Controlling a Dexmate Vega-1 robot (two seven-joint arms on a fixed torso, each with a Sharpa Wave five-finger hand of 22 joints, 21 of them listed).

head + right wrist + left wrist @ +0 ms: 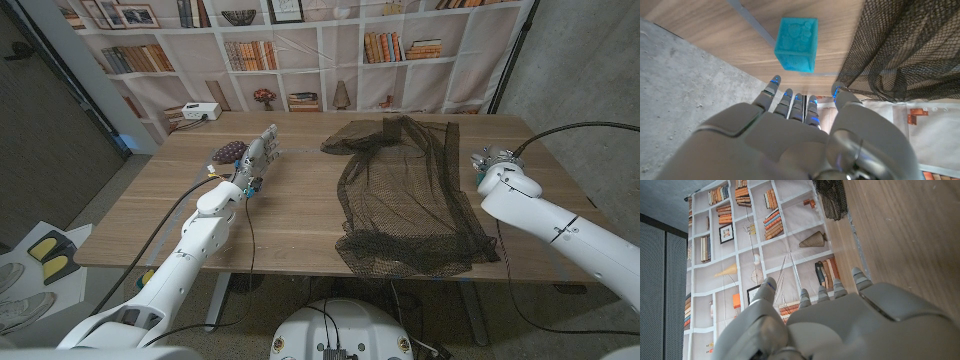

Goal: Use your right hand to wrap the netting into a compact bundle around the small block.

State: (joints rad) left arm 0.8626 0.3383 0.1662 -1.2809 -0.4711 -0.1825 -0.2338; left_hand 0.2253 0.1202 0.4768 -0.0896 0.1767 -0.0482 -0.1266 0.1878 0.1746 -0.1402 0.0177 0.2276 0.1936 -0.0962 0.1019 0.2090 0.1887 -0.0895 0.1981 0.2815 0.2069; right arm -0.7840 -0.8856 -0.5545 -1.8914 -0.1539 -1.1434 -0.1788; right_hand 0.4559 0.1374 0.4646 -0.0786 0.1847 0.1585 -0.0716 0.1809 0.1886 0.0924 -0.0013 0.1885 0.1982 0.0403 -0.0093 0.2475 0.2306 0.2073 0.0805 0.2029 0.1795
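Block [796,44] just beyond right hand [790,135] fingertips, netting [910,50] beside.

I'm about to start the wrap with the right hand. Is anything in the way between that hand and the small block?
Nothing visible. In the right wrist view, the right hand is open, its fingers pointing at the turquoise block across bare wood. The netting lies just beside that path, near the thumb.

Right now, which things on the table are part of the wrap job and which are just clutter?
Job:
- black netting, spread over the table's right half
- small turquoise block, bare beside the netting
- right hand, open, holding nothing

Lying about:
- white box at the far left corner
- dark bunch by the left hand
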